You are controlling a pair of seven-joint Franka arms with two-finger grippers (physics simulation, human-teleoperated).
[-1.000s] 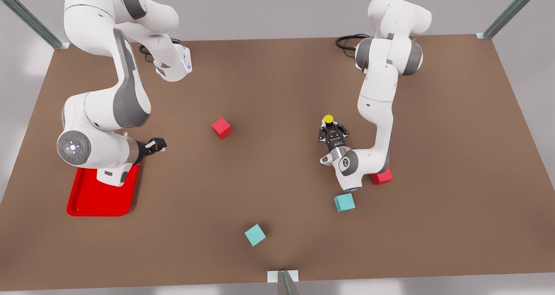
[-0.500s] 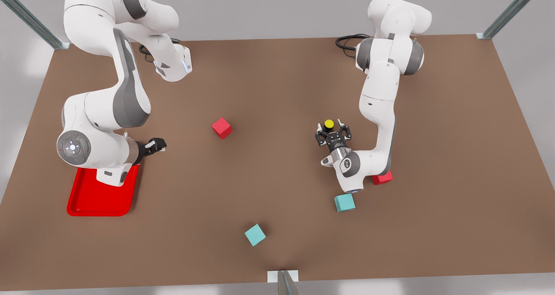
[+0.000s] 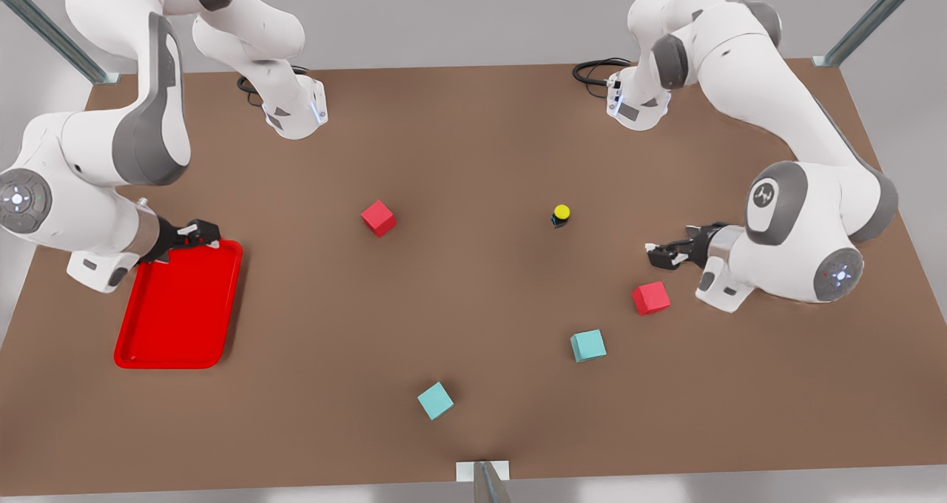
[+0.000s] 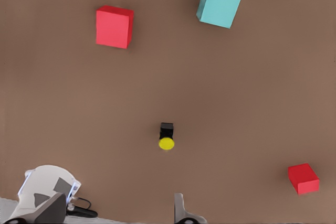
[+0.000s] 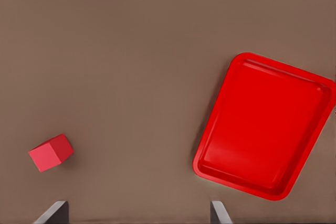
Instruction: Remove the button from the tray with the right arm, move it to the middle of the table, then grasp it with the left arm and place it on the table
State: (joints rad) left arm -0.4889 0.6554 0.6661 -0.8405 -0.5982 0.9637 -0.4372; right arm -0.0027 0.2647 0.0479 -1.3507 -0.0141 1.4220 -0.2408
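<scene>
The button (image 3: 561,214) stands on the table (image 3: 473,303), yellow cap up. It is a little toward the front view's right of the middle and well apart from the tray (image 3: 126,359). Nothing touches it. So the job looks almost done, and I think the step in hand is just to get clear without a bump.

Your left gripper (image 3: 652,254) hangs high at the front view's right, near the button but apart from it. In the left wrist view its fingers (image 4: 181,213) are spread wide and hold nothing. The button (image 4: 166,136) sits out in front of them.

Your right gripper (image 3: 207,235) waits over the far corner of the tray. Its fingers (image 5: 218,213) are spread wide too, with nothing between them.

To do this well:
- Keep the left gripper up high as you pull it back. Don't swing it sideways at button height.
- Mind the red cube (image 3: 651,297) well below the left gripper. A low sweep could push it.
- The button is tiny and looks easy to tip, so 1 light knock might roll it over.
- Keep the right arm off the tray rim.
</scene>
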